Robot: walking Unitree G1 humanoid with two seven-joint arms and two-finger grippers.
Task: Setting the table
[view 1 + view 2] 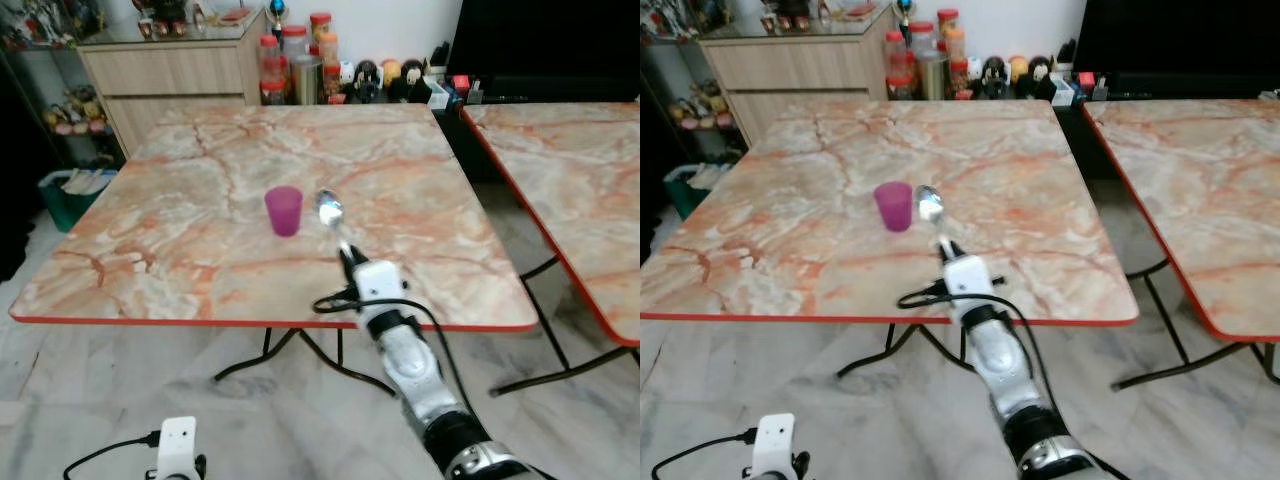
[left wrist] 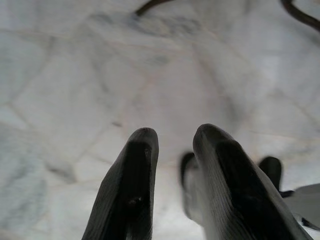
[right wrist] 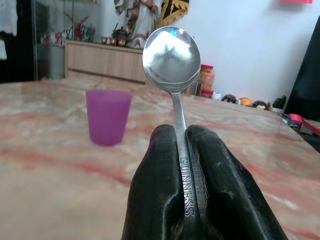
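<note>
Right now the right gripper [image 3: 181, 145] is clamped on one spoon [image 3: 172, 56], handle pinched between both fingers [image 3: 155, 175], bowl sticking out ahead over the table [image 1: 190, 250], just beside one purple cup [image 1: 284, 210]. Lower down, the left gripper [image 2: 172, 142] hangs over the floor, fingers parted.

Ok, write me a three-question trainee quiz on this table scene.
1. True or false: the right gripper is shut on the spoon.
2. The cup stands: A) upright on the table B) tipped over C) on the floor.
3. Fill in: seen from the head, the spoon's bowl is to the cup's ____.

Key: 1 true. 2 A. 3 right. The left gripper hangs open above the floor.
</note>
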